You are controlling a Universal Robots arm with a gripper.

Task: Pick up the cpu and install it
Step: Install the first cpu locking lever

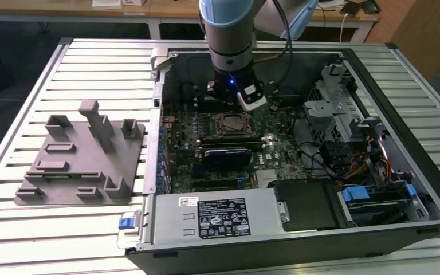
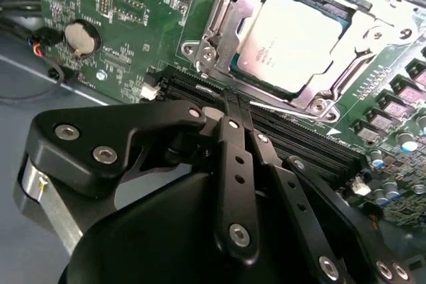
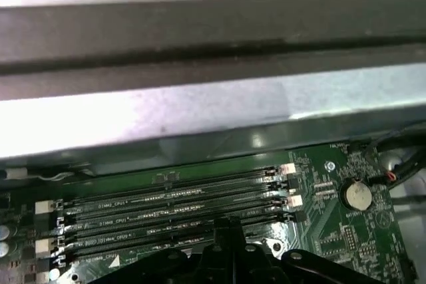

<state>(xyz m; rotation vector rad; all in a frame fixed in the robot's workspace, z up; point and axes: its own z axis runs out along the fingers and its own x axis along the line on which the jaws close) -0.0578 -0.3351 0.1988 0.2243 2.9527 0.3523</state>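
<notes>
An open computer case [image 1: 373, 63] is seen lying on a slatted metal table [image 1: 21, 229] in the exterior view, with the green motherboard [image 1: 277, 152] exposed inside it. The cpu [image 1: 229, 124] is seated in the metal socket frame [image 1: 228, 133] near the middle of the board; in the second wrist view the cpu [image 2: 289, 38] is shown as a pale silver square lying flat within the socket frame [image 2: 226, 31], though glare washes out part of its top. The arm [image 1: 230, 34] is cut off by the upper edge of the exterior view, and its gripper [image 1: 239, 97] is held just above the board on the far side of the socket, near the cpu but apart from it. In the second wrist view the gripper [image 2: 234, 108] is seen with its black fingers [image 2: 233, 164] brought together over the memory slots [image 2: 293, 141], with no gap visible between them and nothing held; the very tips are partly hidden behind the linkage. In the first wrist view the memory slots [image 3: 173, 204] and a round coin cell [image 3: 357, 195] are shown beneath the case wall [image 3: 200, 111], and only the top of the gripper [image 3: 229, 225] is caught at the frame's edge. A grey plastic tray [image 1: 82, 166] with upright posts is placed on the table at the exterior view's left, right beside the case. The power supply [image 1: 216, 216] is seen along the near side of the case, and the drive bays at the exterior view's right are partly hidden by cables [image 1: 357, 166].
</notes>
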